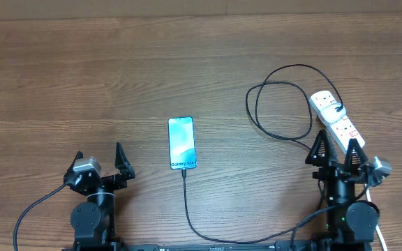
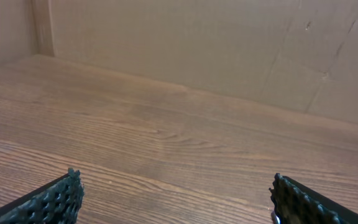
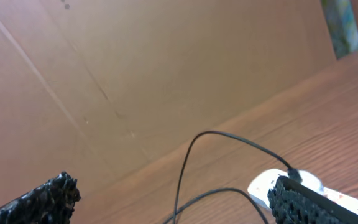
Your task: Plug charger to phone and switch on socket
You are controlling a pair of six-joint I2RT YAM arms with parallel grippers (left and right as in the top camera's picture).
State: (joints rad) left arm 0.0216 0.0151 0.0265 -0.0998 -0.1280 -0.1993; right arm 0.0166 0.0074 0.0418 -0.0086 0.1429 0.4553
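The phone (image 1: 181,143) lies flat in the middle of the table, its blue screen lit with "Galaxy" lettering at the near end. The black charger cable (image 1: 187,202) meets the phone's near end, runs along the front of the table, then loops (image 1: 278,111) up to the white socket strip (image 1: 335,118) at the right, where its plug sits. The cable (image 3: 185,168) and strip (image 3: 260,185) also show in the right wrist view. My left gripper (image 1: 100,162) is open and empty, left of the phone. My right gripper (image 1: 337,150) is open and empty, at the strip's near end.
A brown cardboard wall (image 2: 197,43) stands behind the wooden table (image 1: 82,84). The strip's white cord (image 1: 373,199) runs down past my right arm base.
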